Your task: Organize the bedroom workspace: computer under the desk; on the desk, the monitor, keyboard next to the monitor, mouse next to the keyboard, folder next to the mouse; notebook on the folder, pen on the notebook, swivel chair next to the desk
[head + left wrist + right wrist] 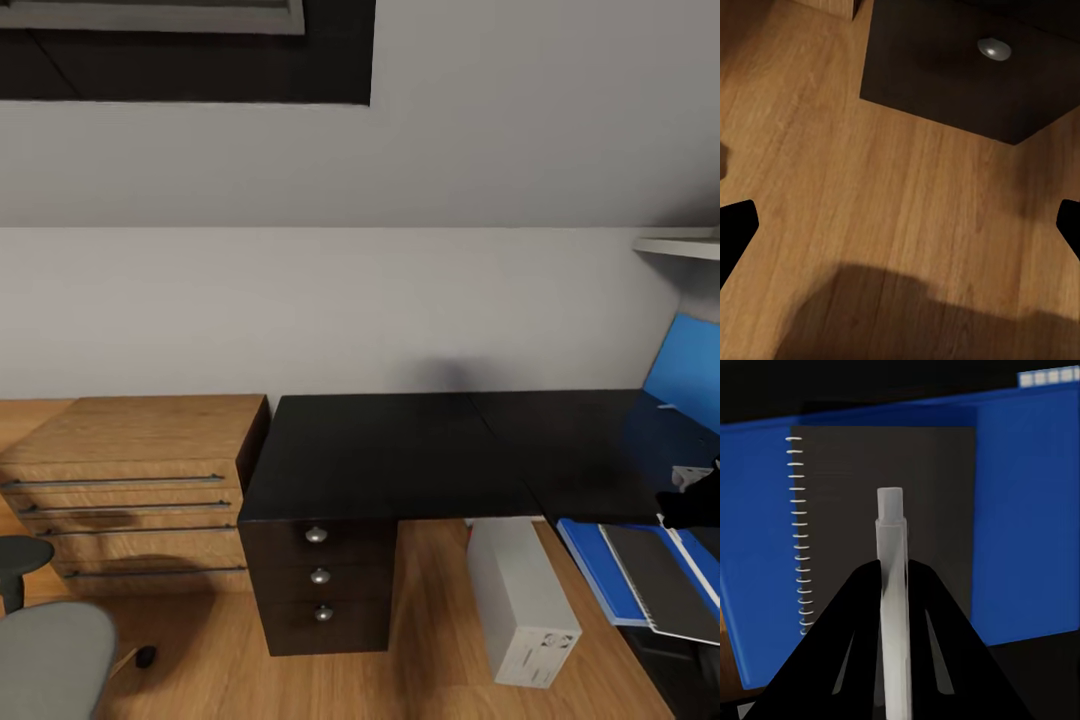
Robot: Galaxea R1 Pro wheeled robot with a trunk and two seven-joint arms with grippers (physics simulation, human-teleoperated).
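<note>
Right gripper [894, 585] at lower centre of right wrist view, black fingers pinched on the whitish pen [891, 585], pen pointing up the frame over the dark grey notebook [885, 495]; spiral binding along notebook's left edge. Notebook flat on the blue folder [1020, 510], folder showing on both sides of it. In head view, right gripper [690, 505] at right edge, dark, hovering above notebook [660, 580] and folder [600, 570] on the black desk [400, 450]. Left gripper [900, 225]: black fingertips at left and right edges of left wrist view, spread wide, nothing between, aimed at wooden floor [870, 187] beside black drawers [945, 67] with silver knob. Computer [520, 600] on floor under desk, centre-right of head view; white label on its near end, print too small to read. Swivel chair [50, 650] at lower left corner. Wooden chest of drawers [130, 480] left of desk.
</note>
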